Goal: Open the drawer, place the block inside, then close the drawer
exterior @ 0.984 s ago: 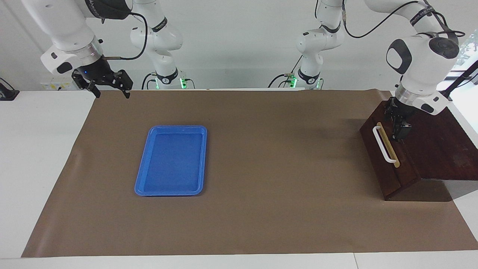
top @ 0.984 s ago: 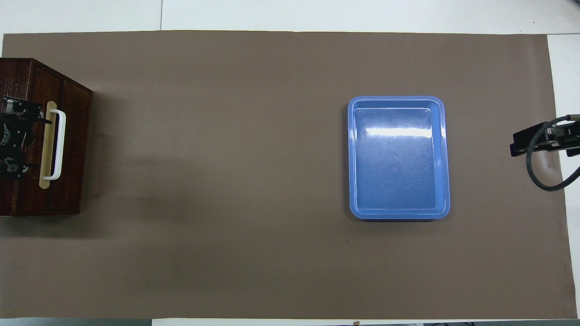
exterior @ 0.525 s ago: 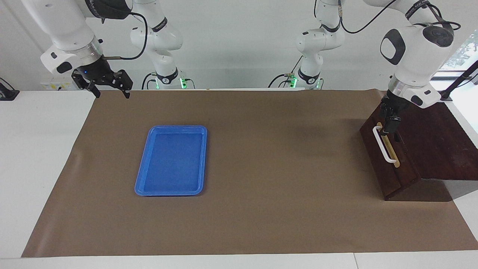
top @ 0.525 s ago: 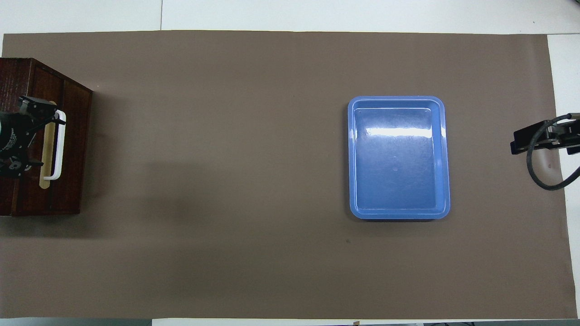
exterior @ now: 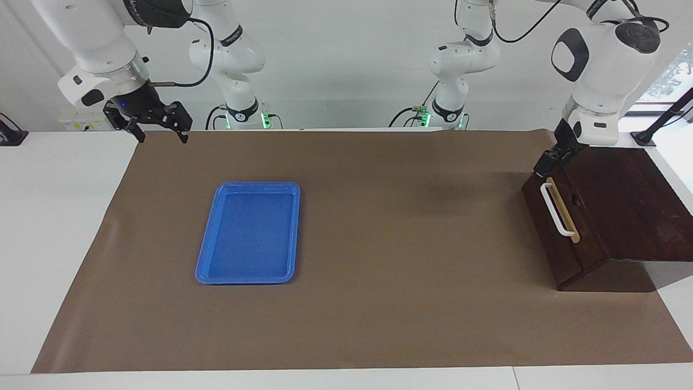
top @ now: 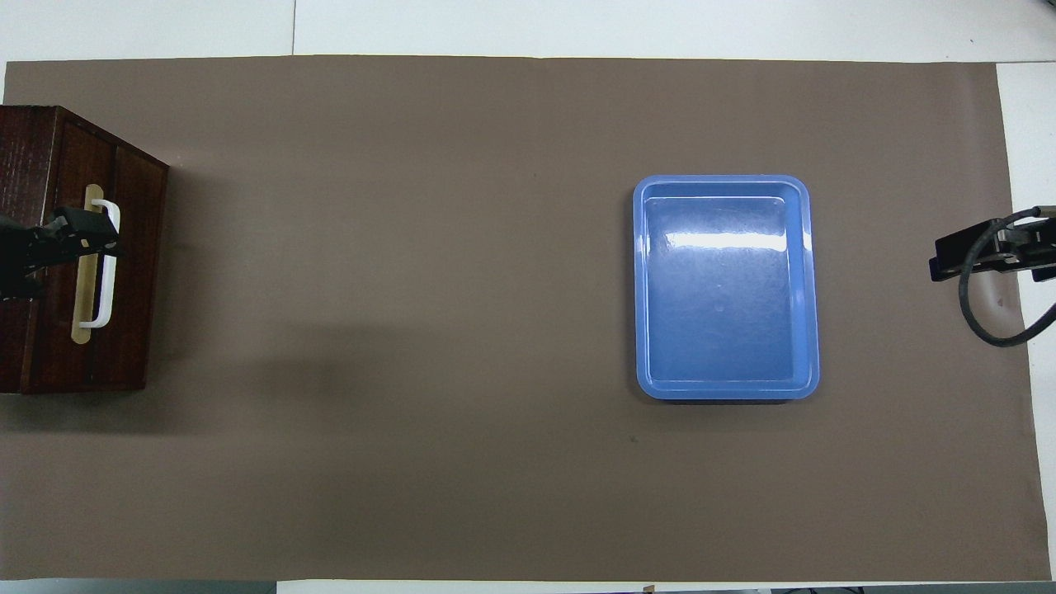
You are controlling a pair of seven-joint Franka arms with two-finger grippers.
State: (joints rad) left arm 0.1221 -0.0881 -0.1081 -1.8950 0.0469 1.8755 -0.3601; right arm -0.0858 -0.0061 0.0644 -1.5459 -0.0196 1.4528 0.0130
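Note:
The drawer (exterior: 544,230) is shut in the dark brown wooden box at the left arm's end of the table. Its white bar handle (exterior: 557,212) sits on a tan strip. In the overhead view the drawer (top: 132,272) front faces the middle of the mat. My left gripper (exterior: 543,163) hangs open and holds nothing. It is just above the end of the handle farther from the robots, and in the overhead view the left gripper (top: 87,233) covers that end. My right gripper (exterior: 161,134) waits open and empty above the mat's edge at the right arm's end. The block is out of view.
A flat blue tray (exterior: 246,275) lies empty on the brown mat toward the right arm's end, also seen from overhead as the tray (top: 813,289). The box top (exterior: 622,200) is flat and level. White table borders the mat.
The left gripper has risen a little and turned above the handle. The drawer stays shut. The right arm barely moved.

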